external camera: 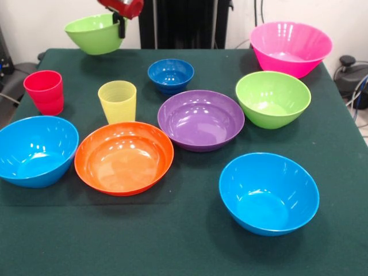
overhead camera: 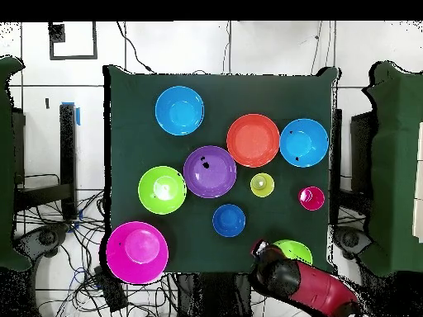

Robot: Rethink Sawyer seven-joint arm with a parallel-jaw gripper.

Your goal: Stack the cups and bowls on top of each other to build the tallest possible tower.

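My gripper [external camera: 121,26] is shut on the rim of a lime green bowl [external camera: 95,33] and holds it tilted in the air over the table's far left corner. In the overhead view the gripper [overhead camera: 263,248] and that bowl [overhead camera: 295,250] sit at the bottom edge of the table. On the table, all standing apart, are the small dark blue bowl [external camera: 171,75], purple bowl [external camera: 200,119], second lime green bowl [external camera: 272,99], orange bowl [external camera: 124,157], two light blue bowls [external camera: 35,150] [external camera: 268,192], red cup [external camera: 45,92] and yellow cup [external camera: 117,101]. No tower stands.
The big pink bowl [external camera: 290,48] sits at the far right corner of the green table [external camera: 172,241], partly over the edge. Cables and dark equipment [external camera: 351,75] lie beside the table.
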